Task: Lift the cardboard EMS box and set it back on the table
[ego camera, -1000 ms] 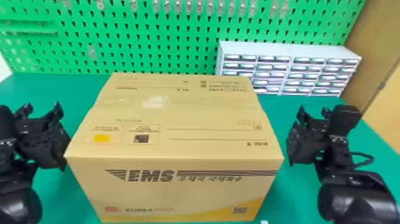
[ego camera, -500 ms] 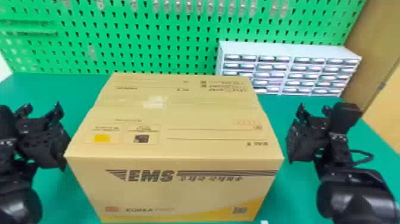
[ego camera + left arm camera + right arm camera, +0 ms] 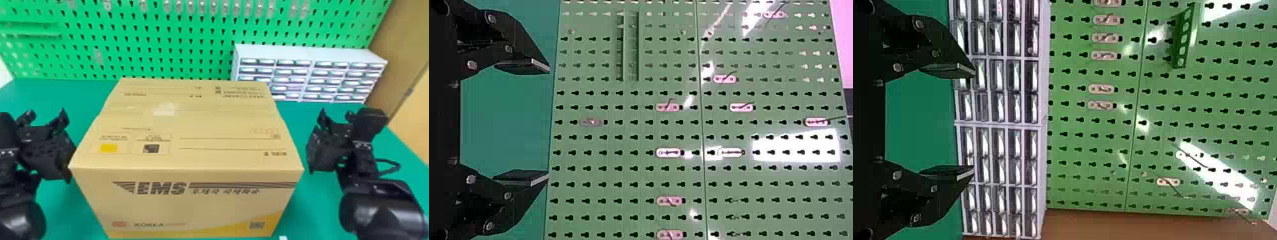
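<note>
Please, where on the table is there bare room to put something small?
Bare: the table between EMS box, drawer cabinet and right pincer; also between box, pegboard and left pincer. Crowded: the box's near left corner, with left pincer close beside it.

The EMS box (image 3: 191, 127) hid part of the drawer unit (image 3: 303, 54); the head view's left edge cut into the left arm (image 3: 19, 213).

Left gripper (image 3: 46, 115) and right gripper (image 3: 336, 115) each hold 2 fingers apart.
</note>
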Available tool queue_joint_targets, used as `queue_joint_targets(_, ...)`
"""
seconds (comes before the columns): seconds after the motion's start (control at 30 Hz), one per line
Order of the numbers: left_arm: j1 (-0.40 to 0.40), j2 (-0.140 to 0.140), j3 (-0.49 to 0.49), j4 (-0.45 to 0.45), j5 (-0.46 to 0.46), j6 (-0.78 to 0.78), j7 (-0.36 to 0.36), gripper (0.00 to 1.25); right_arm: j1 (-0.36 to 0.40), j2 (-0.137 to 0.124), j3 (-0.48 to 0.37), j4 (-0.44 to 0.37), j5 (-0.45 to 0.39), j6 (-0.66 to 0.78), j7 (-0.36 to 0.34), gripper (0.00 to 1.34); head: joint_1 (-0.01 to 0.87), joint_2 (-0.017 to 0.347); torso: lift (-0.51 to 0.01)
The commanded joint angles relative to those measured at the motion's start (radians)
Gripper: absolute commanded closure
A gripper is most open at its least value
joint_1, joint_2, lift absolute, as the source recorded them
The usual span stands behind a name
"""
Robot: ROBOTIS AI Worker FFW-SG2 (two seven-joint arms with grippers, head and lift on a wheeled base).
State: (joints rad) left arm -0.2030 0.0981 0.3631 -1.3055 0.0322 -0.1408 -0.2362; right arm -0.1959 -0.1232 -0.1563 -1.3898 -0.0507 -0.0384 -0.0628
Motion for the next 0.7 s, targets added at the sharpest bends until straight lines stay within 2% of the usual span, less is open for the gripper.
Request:
queue_joint_targets(0.0,0.001,0.0,-0.001,0.0,0.0,0.0,0.0,0.5,0.0,-0.001,0.0,0.0,0.002,0.0,0.0,0.56,0.678,-0.015,-0.092)
queue_joint_targets(0.67,-0.004,0.0,0.0,-0.001,-0.008,-0.002,0.0,0.5,-0.002,-0.003,-0.003,-0.003,0.003,0.0,0.0,0.56,0.678,-0.015,-0.092)
